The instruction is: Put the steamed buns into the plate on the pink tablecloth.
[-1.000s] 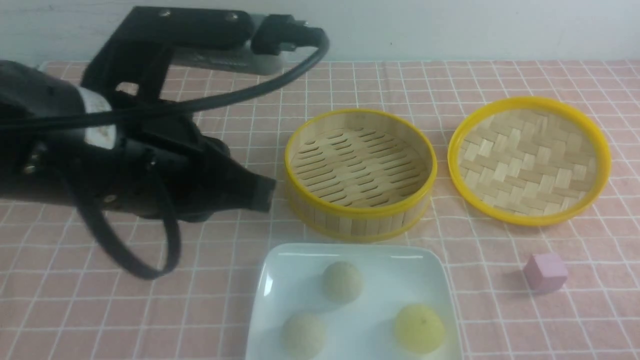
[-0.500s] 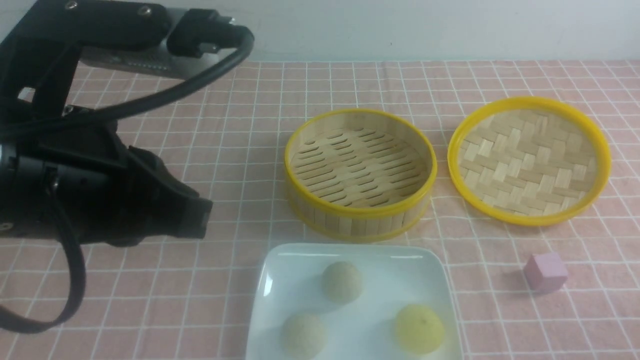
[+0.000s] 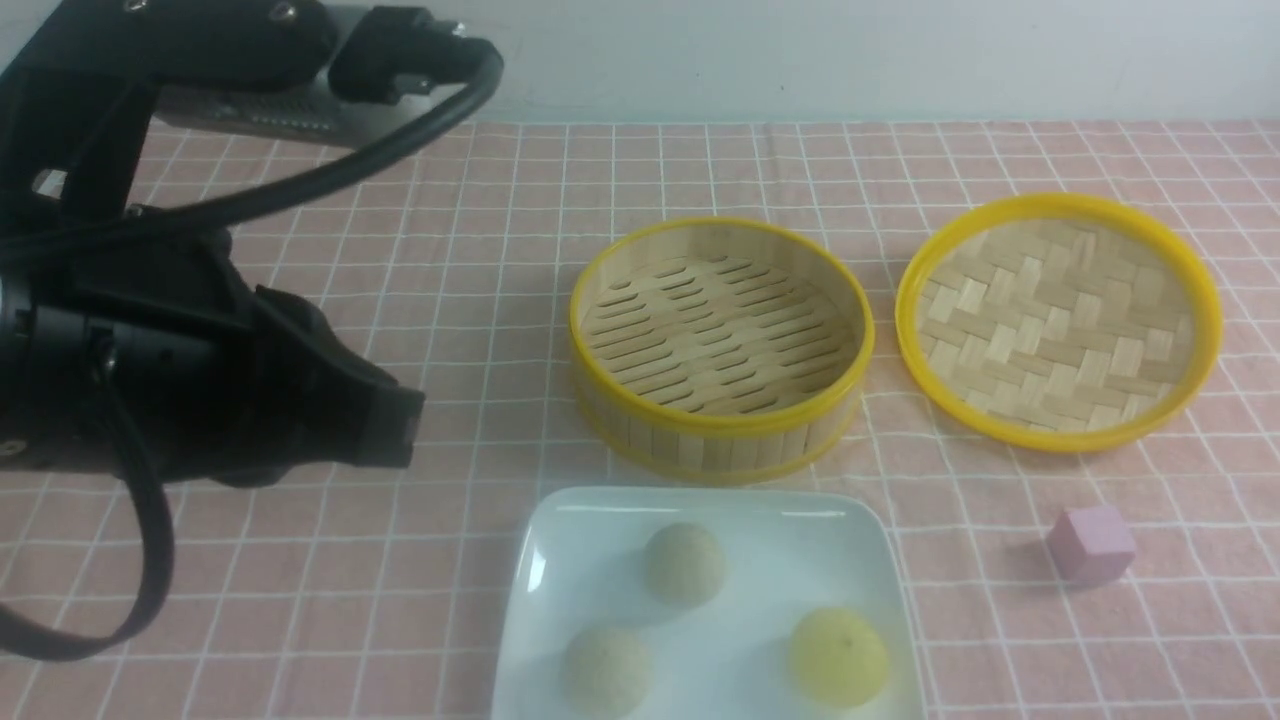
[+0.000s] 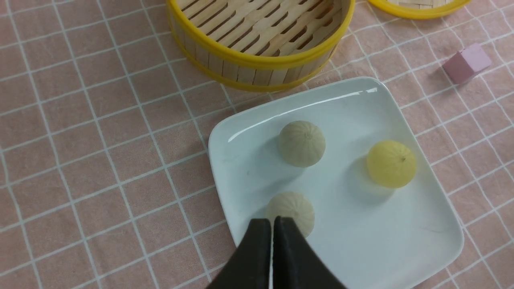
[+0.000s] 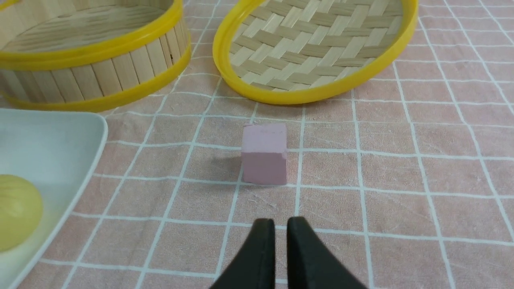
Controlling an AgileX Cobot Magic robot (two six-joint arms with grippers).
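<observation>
Three steamed buns lie in the white square plate [image 3: 700, 497] on the pink tablecloth [image 3: 480, 250]: a beige one [image 3: 683, 563] near the middle, another beige one [image 3: 607, 670] at the front left, and a yellow-green one [image 3: 838, 657] at the front right. My left gripper [image 3: 400, 430] hangs left of the plate, clear of it. Its fingers are pressed together and empty in the left wrist view [image 4: 272, 224]. My right gripper [image 5: 281, 224] shows only in its wrist view, with a narrow gap between its fingertips and nothing in it, just short of the pink cube [image 5: 264, 154].
A round bamboo steamer basket [image 3: 720, 340] with a yellow rim stands behind the plate, with nothing inside. Its woven lid [image 3: 1058, 320] lies to the right of it. The small pink cube [image 3: 1090, 543] sits right of the plate.
My left arm has drawn back to the left, away from the steamer basket, and has hardly moved in the last half second. The buns, plate and cube have stayed put.
</observation>
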